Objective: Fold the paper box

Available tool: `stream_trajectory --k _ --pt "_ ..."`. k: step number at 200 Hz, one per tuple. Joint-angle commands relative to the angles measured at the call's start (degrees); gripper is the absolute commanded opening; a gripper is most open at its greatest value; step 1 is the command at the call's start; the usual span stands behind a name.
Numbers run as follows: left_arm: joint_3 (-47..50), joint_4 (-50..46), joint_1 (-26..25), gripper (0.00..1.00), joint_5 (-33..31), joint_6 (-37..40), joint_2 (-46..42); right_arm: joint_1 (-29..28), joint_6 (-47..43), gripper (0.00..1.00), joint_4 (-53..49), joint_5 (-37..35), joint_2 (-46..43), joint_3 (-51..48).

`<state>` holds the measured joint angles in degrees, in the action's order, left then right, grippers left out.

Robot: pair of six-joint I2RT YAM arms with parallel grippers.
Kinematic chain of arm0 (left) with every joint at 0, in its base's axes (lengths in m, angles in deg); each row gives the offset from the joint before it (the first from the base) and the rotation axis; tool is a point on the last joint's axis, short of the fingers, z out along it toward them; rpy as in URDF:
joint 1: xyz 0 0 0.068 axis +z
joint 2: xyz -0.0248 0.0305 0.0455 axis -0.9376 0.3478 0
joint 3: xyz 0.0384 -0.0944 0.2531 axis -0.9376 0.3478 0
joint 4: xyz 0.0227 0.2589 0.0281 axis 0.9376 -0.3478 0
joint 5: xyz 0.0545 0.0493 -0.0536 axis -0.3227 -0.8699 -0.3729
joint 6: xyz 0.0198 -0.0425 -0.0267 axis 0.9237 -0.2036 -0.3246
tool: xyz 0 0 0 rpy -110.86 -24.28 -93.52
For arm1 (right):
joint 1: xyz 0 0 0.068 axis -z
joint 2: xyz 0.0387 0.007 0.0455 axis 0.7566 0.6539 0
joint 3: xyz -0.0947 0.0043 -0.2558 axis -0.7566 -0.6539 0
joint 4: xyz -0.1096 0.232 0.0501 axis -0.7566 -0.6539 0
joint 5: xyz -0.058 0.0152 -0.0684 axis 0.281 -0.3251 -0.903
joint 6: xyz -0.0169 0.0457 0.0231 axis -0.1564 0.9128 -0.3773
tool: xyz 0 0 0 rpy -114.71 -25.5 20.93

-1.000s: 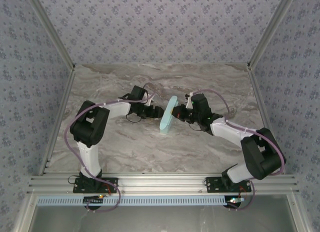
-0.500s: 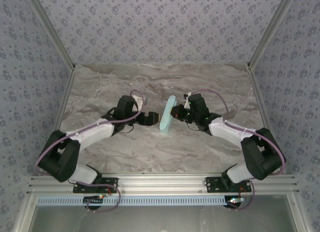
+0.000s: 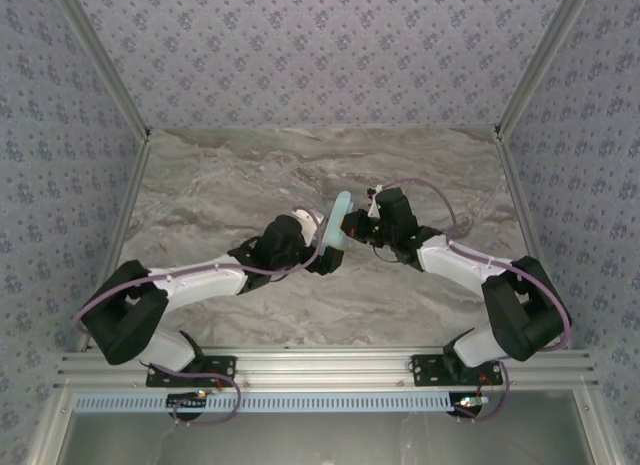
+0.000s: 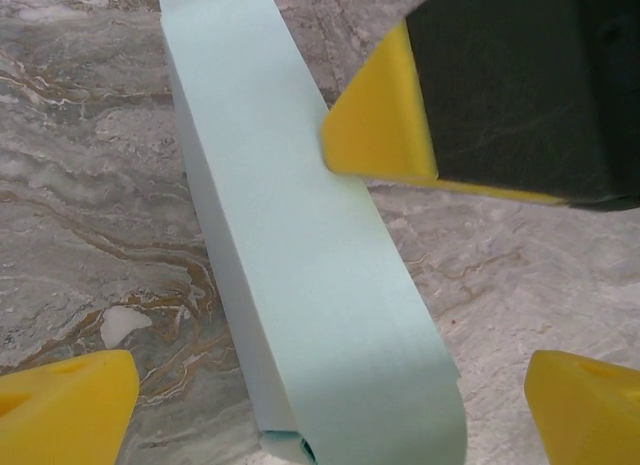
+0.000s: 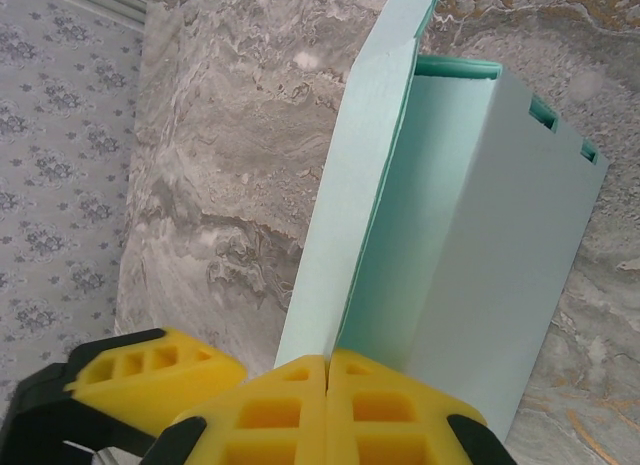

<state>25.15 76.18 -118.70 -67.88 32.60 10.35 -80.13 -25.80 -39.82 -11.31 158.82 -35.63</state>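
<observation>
The paper box [image 3: 338, 223] is pale blue card, partly folded, standing on its long edge mid-table. My right gripper [image 3: 353, 226] is shut on one of its thin walls; in the right wrist view the yellow pads [image 5: 290, 405] meet on that wall, with the box [image 5: 480, 245] open-sided beyond them. My left gripper [image 3: 326, 257] is open at the box's near end. In the left wrist view its fingertips [image 4: 60, 405] stand wide on either side of the box [image 4: 300, 245], not touching it. The right gripper's yellow pad [image 4: 380, 125] presses the box from the upper right.
The marble table [image 3: 230, 185] stretches around both arms, with patterned walls behind and to the sides. An aluminium rail [image 3: 320, 365] runs along the near edge by the arm bases. Another yellow finger [image 5: 150, 375] sits low left in the right wrist view.
The left arm has raised its open gripper and carried it from the box's left side to its near end. The right gripper and the box have stayed put.
</observation>
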Motion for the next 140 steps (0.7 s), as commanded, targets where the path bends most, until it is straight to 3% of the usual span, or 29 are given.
stream_trajectory --k 1,53,140 --pt "-1.49 3.79 -1.23 0.99 -4.46 3.46 2.45 -0.42 0.25 0.02 -2.80 -1.95 0.34 0.39" --pt "-2.21 6.30 -2.63 0.87 -8.54 5.04 7.02 -0.42 0.22 0.02 -2.85 -1.86 0.32 0.41" --pt "-3.69 6.71 -2.71 0.70 -8.45 5.54 8.30 -0.28 0.27 0.02 -3.12 -2.12 -0.02 -0.09"
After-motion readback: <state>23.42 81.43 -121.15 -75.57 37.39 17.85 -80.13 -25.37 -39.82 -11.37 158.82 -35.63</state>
